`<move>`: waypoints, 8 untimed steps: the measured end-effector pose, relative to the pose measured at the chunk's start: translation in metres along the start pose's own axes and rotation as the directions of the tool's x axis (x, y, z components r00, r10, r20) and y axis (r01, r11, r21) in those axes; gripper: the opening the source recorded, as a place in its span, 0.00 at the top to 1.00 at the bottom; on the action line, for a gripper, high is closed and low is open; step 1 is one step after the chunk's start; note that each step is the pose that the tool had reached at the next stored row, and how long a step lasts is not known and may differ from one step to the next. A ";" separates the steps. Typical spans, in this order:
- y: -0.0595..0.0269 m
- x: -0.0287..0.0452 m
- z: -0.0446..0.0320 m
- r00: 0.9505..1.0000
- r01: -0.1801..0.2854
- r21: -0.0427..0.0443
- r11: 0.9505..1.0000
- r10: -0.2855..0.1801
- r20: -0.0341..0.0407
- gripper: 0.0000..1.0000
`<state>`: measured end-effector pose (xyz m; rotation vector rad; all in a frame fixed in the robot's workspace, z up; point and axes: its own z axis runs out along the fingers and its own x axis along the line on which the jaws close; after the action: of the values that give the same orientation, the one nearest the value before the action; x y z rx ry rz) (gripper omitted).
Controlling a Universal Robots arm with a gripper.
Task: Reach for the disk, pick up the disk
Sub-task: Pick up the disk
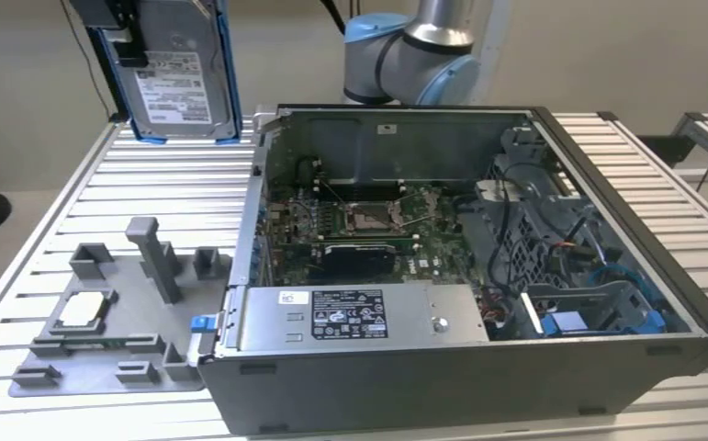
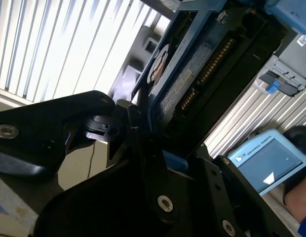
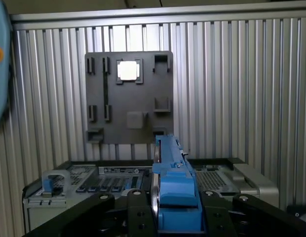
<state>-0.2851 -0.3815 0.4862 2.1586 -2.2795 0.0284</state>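
Blue-railed metal, the disk (image 1: 182, 83) hangs upper left in the exterior view, the gripper (image 3: 175, 211) closed on 1 end, apparently across its faces; likely stiff, heavy.

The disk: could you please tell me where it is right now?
The disk is held upright in the gripper, at the exterior view's upper left, above the slatted table beside the open computer case.

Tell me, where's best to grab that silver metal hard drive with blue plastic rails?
Probably one short end, coming in end-on and pinching across its thin thickness: the silver metal hard drive is a flat slab with two broad parallel faces. The black fingers clamp it so now, blue rail between them.
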 end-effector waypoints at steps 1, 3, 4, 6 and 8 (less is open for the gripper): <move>-0.0030 -0.0002 0.0000 1.000 0.000 0.000 1.000 0.000 0.000 1.00; -0.0090 -0.0005 0.0001 1.000 0.000 0.000 1.000 0.000 0.000 1.00; -0.0122 -0.0007 0.0001 1.000 0.000 0.000 1.000 0.000 0.000 1.00; -0.0183 -0.0010 0.0002 1.000 0.000 -0.001 1.000 0.000 0.000 1.00; -0.0242 -0.0013 0.0003 1.000 0.000 -0.001 1.000 0.000 0.000 1.00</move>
<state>-0.2608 -0.3815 0.4862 2.1582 -2.2790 0.0274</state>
